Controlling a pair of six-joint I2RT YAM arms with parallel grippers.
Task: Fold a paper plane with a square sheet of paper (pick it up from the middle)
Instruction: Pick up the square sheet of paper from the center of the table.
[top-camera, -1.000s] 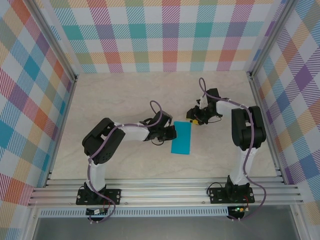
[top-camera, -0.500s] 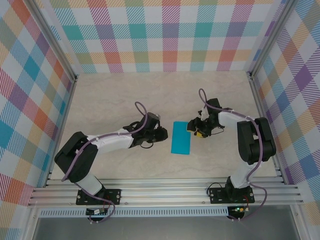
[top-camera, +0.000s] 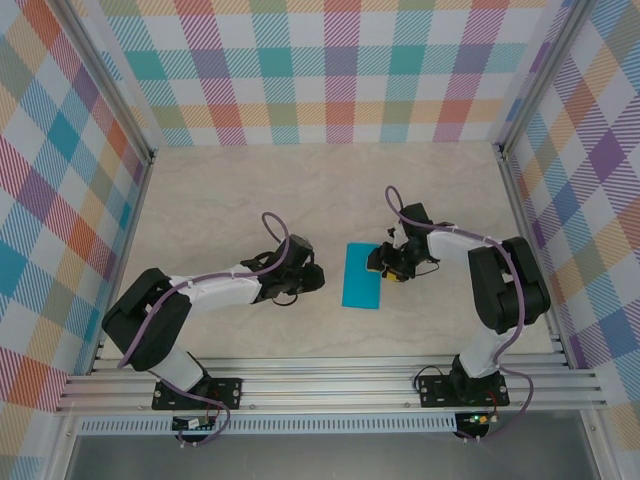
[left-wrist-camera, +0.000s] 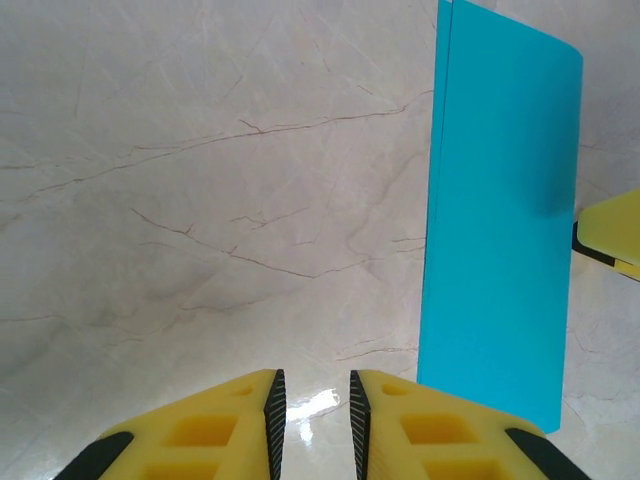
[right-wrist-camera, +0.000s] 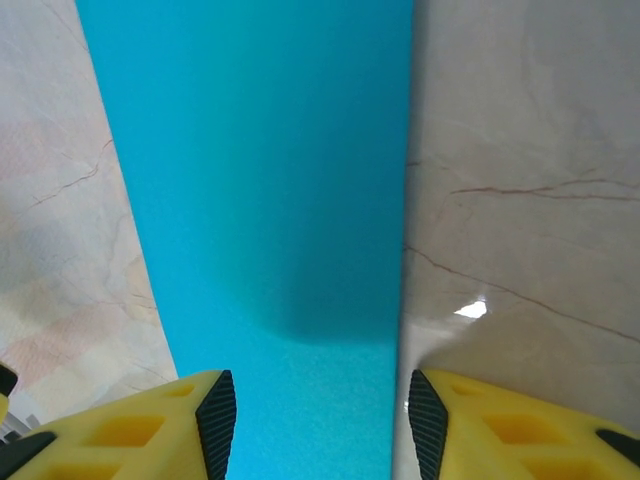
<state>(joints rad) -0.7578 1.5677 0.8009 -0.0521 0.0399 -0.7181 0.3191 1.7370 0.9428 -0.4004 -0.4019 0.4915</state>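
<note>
The teal-blue sheet of paper (top-camera: 362, 276) lies flat on the marble table as a narrow rectangle, two layers showing along its long left edge (left-wrist-camera: 437, 150). My left gripper (top-camera: 318, 278) rests low over bare table just left of the paper (left-wrist-camera: 500, 230), its jaws (left-wrist-camera: 312, 410) a narrow gap apart with nothing between them. My right gripper (top-camera: 378, 262) is at the paper's upper right edge. Its open jaws (right-wrist-camera: 322, 415) stand on either side of the paper's edge. One of its yellow fingertips (left-wrist-camera: 610, 235) shows beside the paper in the left wrist view.
Aluminium frame rails (top-camera: 330, 380) run along the near edge, and checked walls (top-camera: 330, 70) enclose the table on three sides. Bare marble tabletop (top-camera: 220, 200) lies around the paper.
My left gripper let go of the paper's left edge, opened slightly and drew back to the left. My right gripper moved toward the near side along the paper's right edge.
</note>
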